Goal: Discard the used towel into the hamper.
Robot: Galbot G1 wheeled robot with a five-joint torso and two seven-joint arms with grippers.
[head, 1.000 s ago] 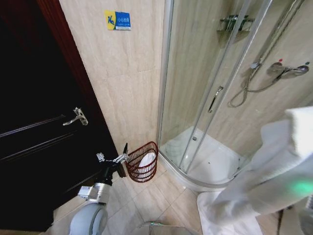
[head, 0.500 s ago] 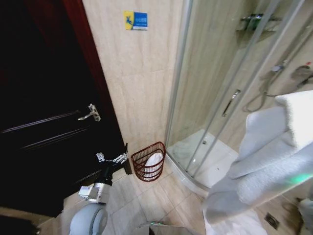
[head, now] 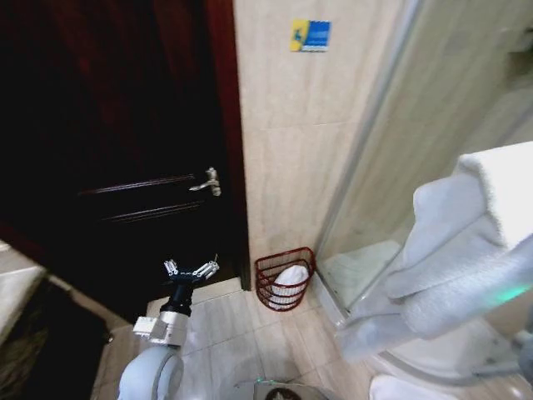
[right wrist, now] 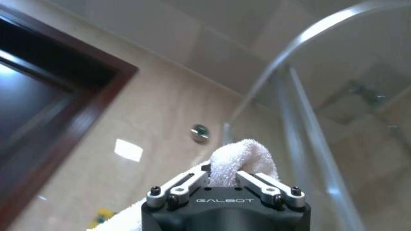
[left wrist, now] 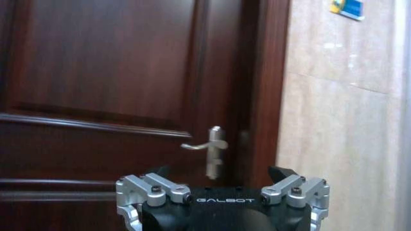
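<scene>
The hamper (head: 284, 280), a small reddish-brown open-weave basket, stands on the floor against the tiled wall between the door and the shower. Something white lies inside it. The used towel (head: 466, 250) is a big white bundle hanging at the right of the head view, well above and to the right of the hamper. In the right wrist view my right gripper (right wrist: 223, 171) is shut on a fold of the towel (right wrist: 244, 154). My left gripper (head: 190, 271) is held open and empty, low in front of the door and left of the hamper; its spread fingers (left wrist: 157, 185) face the door.
A dark wooden door (head: 125, 125) with a metal lever handle (head: 208, 181) fills the left. A blue and yellow sign (head: 310, 35) hangs on the beige tiled wall. The curved glass shower enclosure (head: 400, 125) and its raised white tray (head: 358, 271) stand right of the hamper.
The camera has swung left, so the door now takes up more of the view and the shower has slid off to the right. The left arm keeps its pose; the right has moved up a little, the towel still gripped.
</scene>
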